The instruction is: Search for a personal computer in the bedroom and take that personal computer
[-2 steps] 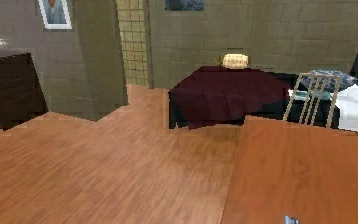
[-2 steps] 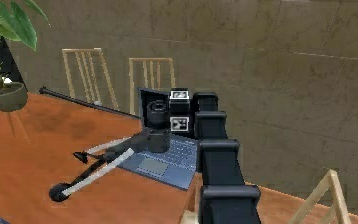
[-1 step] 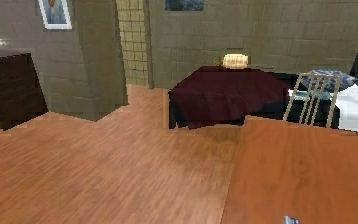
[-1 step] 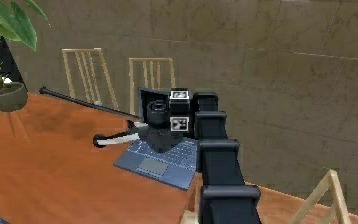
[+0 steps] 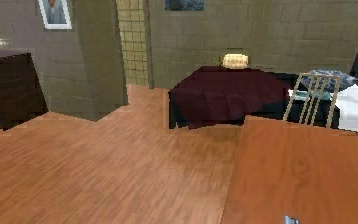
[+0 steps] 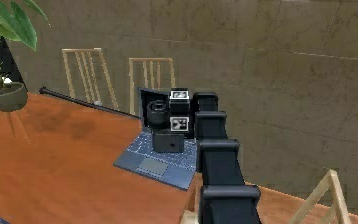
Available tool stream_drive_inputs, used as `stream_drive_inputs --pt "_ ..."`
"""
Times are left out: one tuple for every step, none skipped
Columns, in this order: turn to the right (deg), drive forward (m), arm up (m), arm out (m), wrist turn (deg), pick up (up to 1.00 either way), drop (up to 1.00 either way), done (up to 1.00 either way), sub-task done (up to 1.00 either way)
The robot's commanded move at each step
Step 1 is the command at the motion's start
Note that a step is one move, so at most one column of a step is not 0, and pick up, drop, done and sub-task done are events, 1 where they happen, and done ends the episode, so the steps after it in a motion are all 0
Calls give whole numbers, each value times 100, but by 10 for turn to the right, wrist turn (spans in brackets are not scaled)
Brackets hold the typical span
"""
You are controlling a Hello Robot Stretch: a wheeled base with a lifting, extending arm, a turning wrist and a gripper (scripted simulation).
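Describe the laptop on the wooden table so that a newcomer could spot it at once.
In the arm side view, find the wooden table with pale chairs behind it. Near its far edge lies an open laptop. Unlike the potted plant at the left end, it is flat, blue-grey, with a dark upright screen.

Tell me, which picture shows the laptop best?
The arm side view. There the laptop lies on the wooden table, with its blue keyboard plain to see. In the forward view, a small bluish speck at the table's bottom edge might be its corner; I cannot tell.
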Motion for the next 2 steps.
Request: stream_drive_inputs --pt "0 0 0 0 180 0 0 0 0" --pt "0 0 -30 0 0 0 0 0 0"
